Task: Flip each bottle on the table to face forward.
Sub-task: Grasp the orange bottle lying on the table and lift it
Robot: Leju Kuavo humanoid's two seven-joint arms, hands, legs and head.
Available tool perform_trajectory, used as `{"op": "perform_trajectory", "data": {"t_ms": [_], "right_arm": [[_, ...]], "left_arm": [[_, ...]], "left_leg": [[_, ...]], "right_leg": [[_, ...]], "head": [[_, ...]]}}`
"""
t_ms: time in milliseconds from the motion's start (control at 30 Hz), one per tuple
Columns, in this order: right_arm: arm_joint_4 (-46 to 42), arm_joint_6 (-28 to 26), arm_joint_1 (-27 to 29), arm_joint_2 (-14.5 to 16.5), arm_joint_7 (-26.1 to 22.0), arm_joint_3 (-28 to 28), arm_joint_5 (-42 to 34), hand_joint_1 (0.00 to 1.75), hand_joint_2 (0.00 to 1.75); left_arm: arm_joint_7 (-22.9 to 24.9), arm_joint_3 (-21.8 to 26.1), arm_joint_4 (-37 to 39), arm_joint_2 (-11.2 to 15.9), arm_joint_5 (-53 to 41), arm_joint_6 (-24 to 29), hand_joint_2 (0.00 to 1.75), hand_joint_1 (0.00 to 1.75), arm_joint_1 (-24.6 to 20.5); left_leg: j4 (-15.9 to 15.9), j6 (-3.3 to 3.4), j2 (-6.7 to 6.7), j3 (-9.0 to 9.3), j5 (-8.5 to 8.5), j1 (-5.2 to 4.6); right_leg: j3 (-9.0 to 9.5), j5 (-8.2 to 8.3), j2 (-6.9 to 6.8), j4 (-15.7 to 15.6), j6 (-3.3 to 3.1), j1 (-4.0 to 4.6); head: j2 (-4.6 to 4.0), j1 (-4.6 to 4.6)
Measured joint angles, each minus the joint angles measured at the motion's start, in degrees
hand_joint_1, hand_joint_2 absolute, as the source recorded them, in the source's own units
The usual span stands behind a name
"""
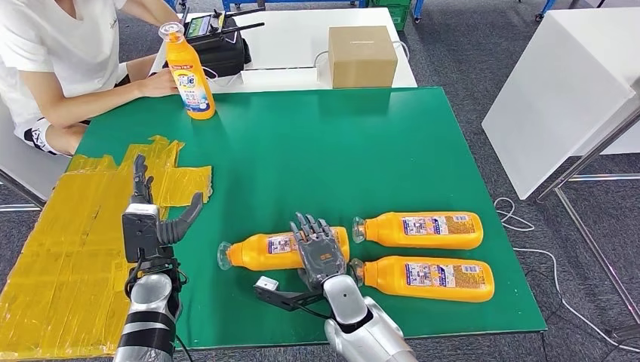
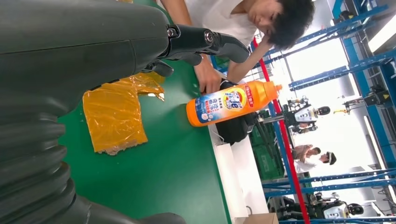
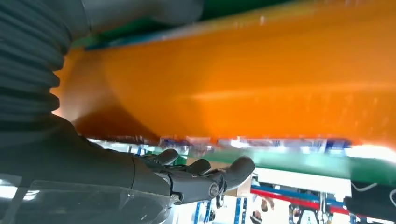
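Orange bottle under right hand, label unreadable

Green table, three orange bottles lying flat, one upright bottle, yellow tape patch

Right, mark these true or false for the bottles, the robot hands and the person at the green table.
1. Three orange plastic bottles lie on their sides on the green table mat. True: one under the right robot hand, two more beside it.
2. The upright orange bottle stands alone, untouched. False: a person's hand rests against it.
3. The right robot hand is over the nearest lying bottle. True.
4. The left robot hand holds a bottle. False: it is raised with fingers apart, holding nothing, near the yellow tape patch.
5. The brown cardboard box sits on the green mat. False: it sits on the white table behind.
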Motion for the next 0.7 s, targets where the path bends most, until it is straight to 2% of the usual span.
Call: {"op": "perform_trajectory", "data": {"t_ms": [200,433,567,700], "right_arm": [[1.52,0.69,-1.02,0.05,-0.46,-0.46,-0.16,1.43,1.75],[4.26,1.66,-3.07,0.46,-0.81,-0.5,-0.21,1.46,1.75],[5.28,1.79,-3.73,0.66,-0.76,-0.5,-0.2,1.54,1.75],[6.1,1.07,-4.17,0.77,-0.91,-0.6,-0.57,1.73,1.75]], "left_arm": [[-0.07,0.47,0.0,0.01,0.58,-0.14,1.75,0.0,0.0],[-0.48,0.81,-0.33,-0.01,1.55,-0.53,1.75,0.0,-0.02],[-0.52,0.94,-0.4,0.0,1.68,-0.59,1.75,0.0,-0.02],[-0.91,1.18,-0.44,-0.02,2.22,-0.67,1.75,0.0,-0.02]], "left_leg": [[0.0,0.0,0.0,0.01,0.0,0.0],[0.0,0.0,0.01,0.13,-0.01,0.0],[0.0,0.0,0.01,0.19,0.0,0.0],[0.0,0.0,0.01,0.28,0.0,0.0]], "right_leg": [[0.0,0.0,0.0,0.0,0.0,0.0],[0.08,0.0,0.01,-0.01,0.0,0.0],[0.15,0.0,0.01,-0.01,-0.01,0.0],[0.24,0.01,0.01,-0.01,-0.01,0.01]], "head": [[0.0,0.0],[0.0,-0.01],[0.0,-0.01],[0.0,0.0]]}}
